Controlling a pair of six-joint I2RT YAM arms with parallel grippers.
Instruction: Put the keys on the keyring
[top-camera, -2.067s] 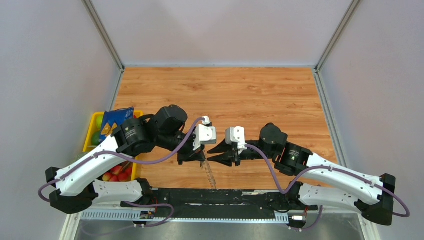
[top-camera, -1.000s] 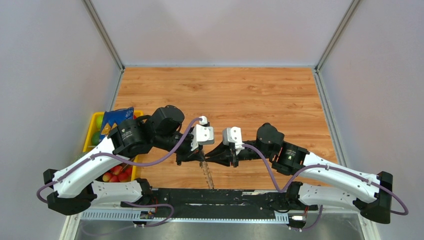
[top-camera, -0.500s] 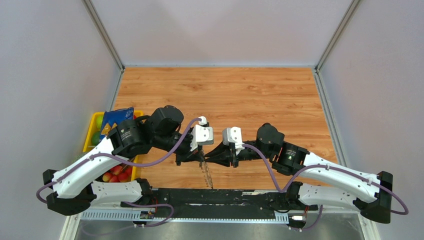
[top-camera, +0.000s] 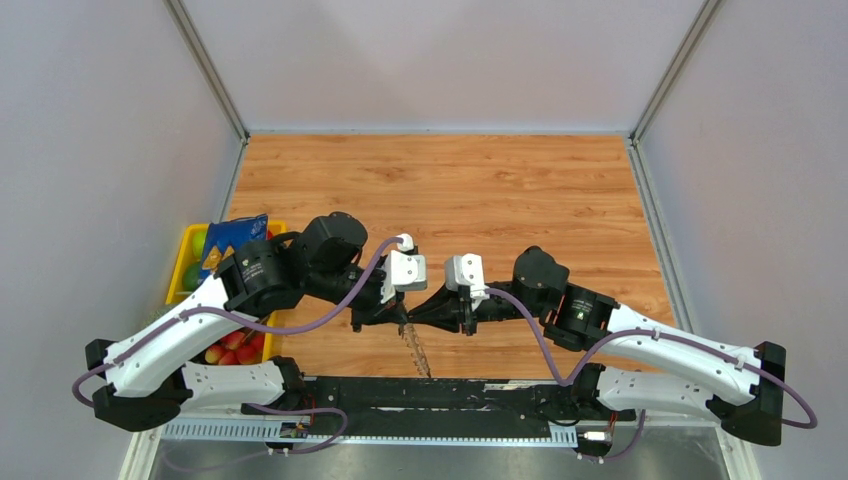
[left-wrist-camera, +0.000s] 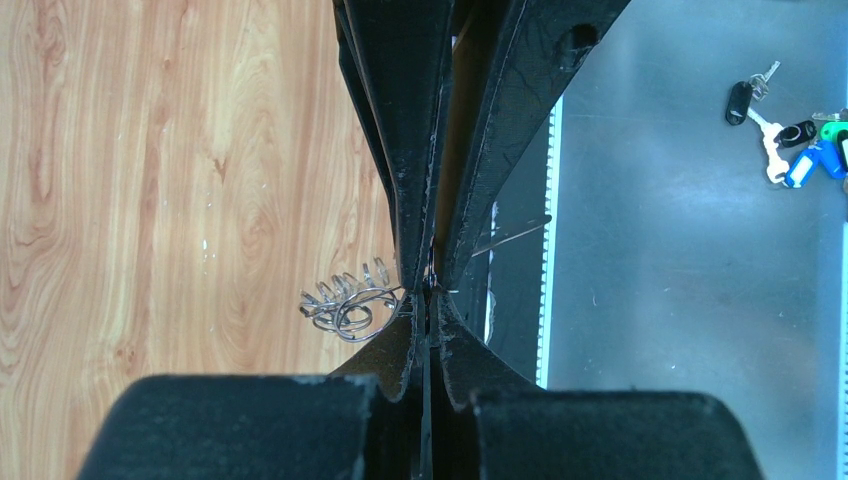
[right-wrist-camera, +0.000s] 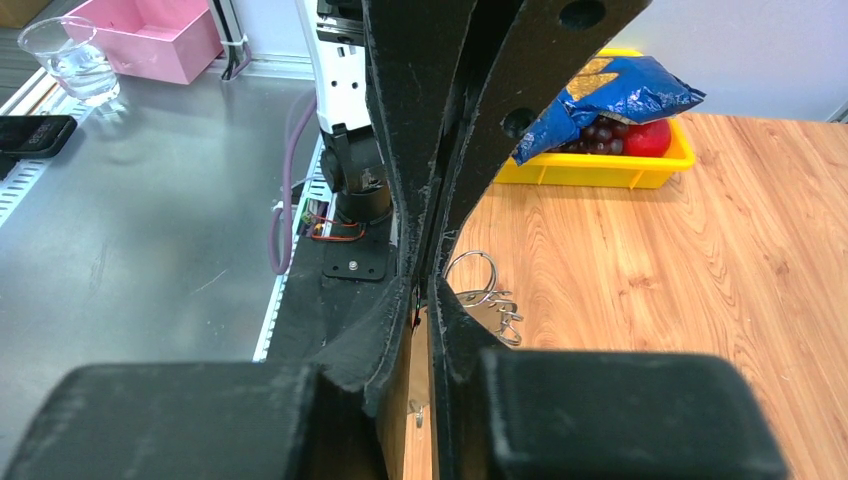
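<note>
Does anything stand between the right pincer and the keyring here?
Nothing visible does: the keyring sits right beside the tips of the right pincer. The shut left pincer is at the same spot.

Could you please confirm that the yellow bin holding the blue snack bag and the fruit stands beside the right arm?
Not quite. The yellow bin holding the blue snack bag and the fruit stands beside the left arm, not the right one, as the top external view shows.

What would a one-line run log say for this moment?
left fingers shut on keyring | right fingers at keyring, grip unclear | keys apart on grey surface
</note>
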